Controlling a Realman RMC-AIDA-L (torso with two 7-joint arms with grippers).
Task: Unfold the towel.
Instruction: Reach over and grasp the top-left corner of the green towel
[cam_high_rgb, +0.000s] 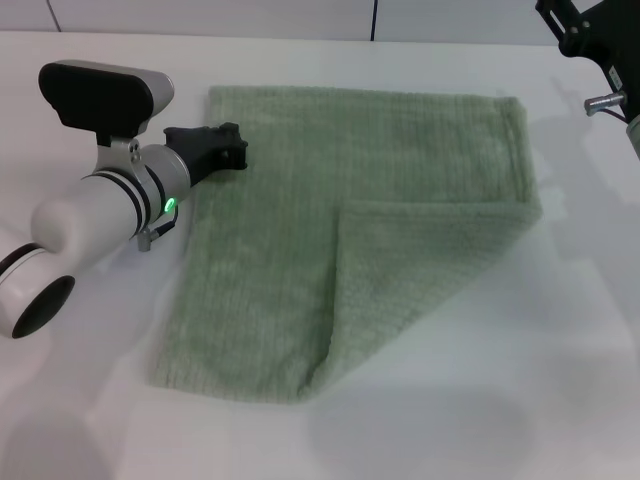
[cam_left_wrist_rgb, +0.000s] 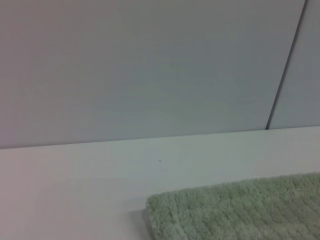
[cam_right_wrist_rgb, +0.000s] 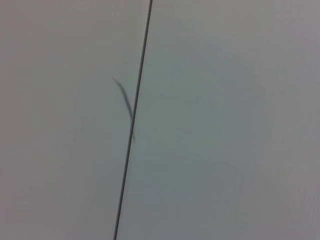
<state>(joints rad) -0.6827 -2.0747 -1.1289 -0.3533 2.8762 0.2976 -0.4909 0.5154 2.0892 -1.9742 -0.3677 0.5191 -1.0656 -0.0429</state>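
The pale sage-green towel (cam_high_rgb: 300, 230) lies on the white table (cam_high_rgb: 520, 380). Its near right corner is folded over onto the middle as a triangular flap (cam_high_rgb: 420, 270). My left gripper (cam_high_rgb: 225, 148) hovers low at the towel's left edge near the far left corner, black fingers pointing toward the cloth. The left wrist view shows the towel's far corner (cam_left_wrist_rgb: 235, 210) on the table. My right arm (cam_high_rgb: 595, 45) is raised at the far right, away from the towel; its gripper shows only in part.
A white panelled wall (cam_left_wrist_rgb: 150, 65) with a dark seam (cam_right_wrist_rgb: 132, 120) stands behind the table. Bare table surface lies to the right of and in front of the towel.
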